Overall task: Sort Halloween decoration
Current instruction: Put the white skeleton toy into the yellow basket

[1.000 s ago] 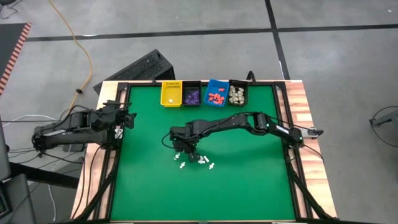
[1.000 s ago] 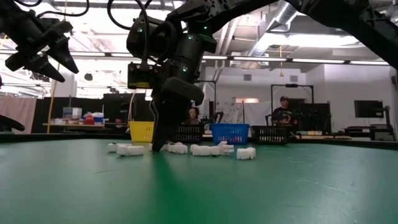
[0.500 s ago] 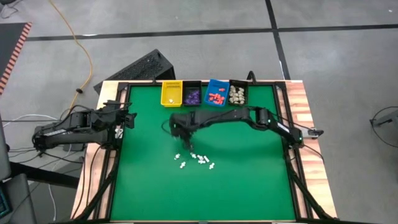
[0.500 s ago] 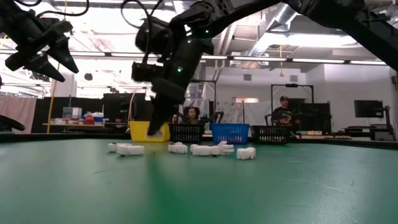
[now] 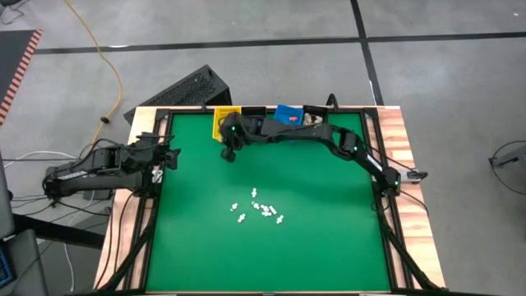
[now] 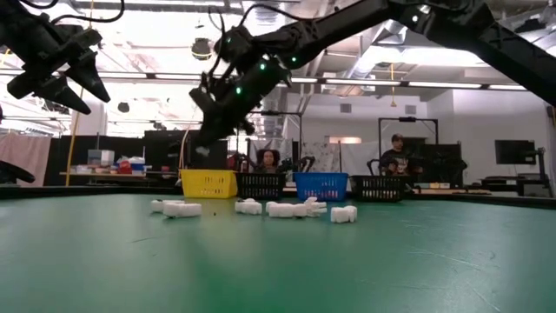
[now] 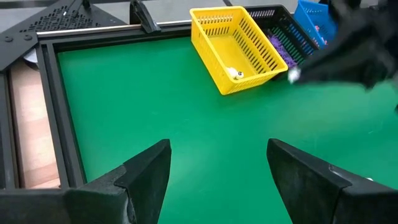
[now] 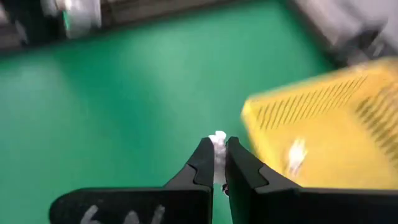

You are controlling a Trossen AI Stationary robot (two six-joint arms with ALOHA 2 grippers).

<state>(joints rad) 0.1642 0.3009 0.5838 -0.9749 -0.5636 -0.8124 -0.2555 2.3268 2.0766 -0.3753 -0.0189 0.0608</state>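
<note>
Gripping a small white piece (image 8: 218, 138) between its fingertips, the right pincer (image 8: 217, 154) hangs beside the yellow bin (image 5: 222, 121). More white pieces (image 5: 261, 207) lie mid-desk (image 5: 320, 238). The left pincer (image 7: 217, 155) waits released at the desk's left edge.

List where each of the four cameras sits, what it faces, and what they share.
High: overhead, straight down; both arms, white pieces.
Low: table height, facing bins; both arms overhead.
Left wrist: behind open left end effector, facing yellow bin.
Right wrist: behind right end effector pinching a white piece.
Shared: yellow bin in every view.
</note>
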